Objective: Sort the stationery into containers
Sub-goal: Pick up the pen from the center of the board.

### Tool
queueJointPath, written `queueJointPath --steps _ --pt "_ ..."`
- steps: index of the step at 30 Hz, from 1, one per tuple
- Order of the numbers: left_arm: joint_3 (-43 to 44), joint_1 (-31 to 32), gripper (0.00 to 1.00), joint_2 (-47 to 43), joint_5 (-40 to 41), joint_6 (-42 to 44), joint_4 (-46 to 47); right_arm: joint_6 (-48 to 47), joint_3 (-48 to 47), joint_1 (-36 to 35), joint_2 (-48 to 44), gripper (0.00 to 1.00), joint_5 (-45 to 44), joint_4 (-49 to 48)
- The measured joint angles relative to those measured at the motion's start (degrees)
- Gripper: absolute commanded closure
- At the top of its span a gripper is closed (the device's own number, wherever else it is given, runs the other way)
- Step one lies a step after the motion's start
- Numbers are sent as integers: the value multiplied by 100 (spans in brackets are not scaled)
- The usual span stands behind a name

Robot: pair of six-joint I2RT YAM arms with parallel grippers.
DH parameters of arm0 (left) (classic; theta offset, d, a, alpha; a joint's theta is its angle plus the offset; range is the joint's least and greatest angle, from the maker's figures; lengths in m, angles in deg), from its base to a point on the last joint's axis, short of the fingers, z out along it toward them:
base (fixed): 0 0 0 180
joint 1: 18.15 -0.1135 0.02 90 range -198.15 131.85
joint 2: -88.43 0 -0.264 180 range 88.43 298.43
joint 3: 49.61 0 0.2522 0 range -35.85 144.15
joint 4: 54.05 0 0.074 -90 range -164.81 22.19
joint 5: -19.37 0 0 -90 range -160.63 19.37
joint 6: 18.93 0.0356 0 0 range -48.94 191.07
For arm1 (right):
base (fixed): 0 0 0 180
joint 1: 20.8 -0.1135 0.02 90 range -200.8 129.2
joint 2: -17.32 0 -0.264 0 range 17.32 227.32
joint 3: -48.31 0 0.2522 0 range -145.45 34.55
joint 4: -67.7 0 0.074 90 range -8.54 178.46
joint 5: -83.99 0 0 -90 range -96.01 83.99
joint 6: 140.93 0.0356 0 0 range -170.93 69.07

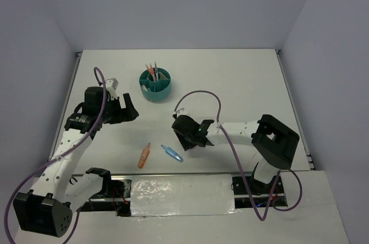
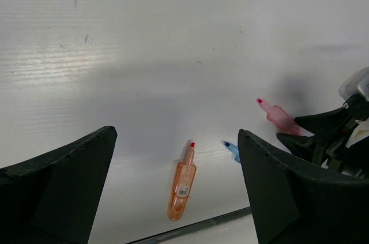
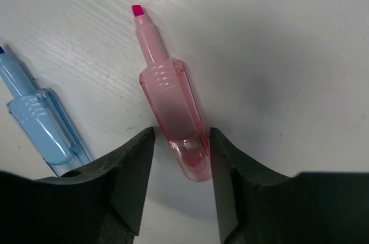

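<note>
Overhead, the left gripper (image 1: pixel 128 108) hangs with its jaws wide apart, holding nothing. Three markers lie on the table (image 1: pixel 242 82). One orange marker (image 1: pixel 144 156) is at six o'clock from the single teal organiser (image 1: pixel 155 84), and one blue marker (image 1: pixel 172 153) lies at the orange one's three o'clock. The right gripper (image 3: pixel 181 140) hides the one pink marker (image 3: pixel 171 111) from above. Its wrist view shows half-closed jaws flanking the barrel, contact unclear. Thin pens stand in the organiser, too small to count.

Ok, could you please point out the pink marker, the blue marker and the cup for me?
pink marker (image 3: pixel 171 108): right wrist view, on the ribbed barrel.
blue marker (image 3: pixel 41 122): right wrist view, on its barrel.
cup (image 1: pixel 157 95): top view, on its near outer wall.
</note>
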Motion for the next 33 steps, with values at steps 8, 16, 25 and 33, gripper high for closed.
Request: queueJointPath --steps 8,16,25,33 --pt "0 -2 1 -59 -96 13 94 -57 -79 -52 90 100 2 -219" --pt "-704 682 1 -680 -1185 -704 1615 15 511 -70 -988 100 33 -378" --pt "-748 2983 1 -448 -951 -1362 3512 35 1342 -612 -4437 100 221 -1593" --pt "-382 3532 21 149 -264 -1381 3773 -116 1235 -1235 -4417 100 -210 -1537"
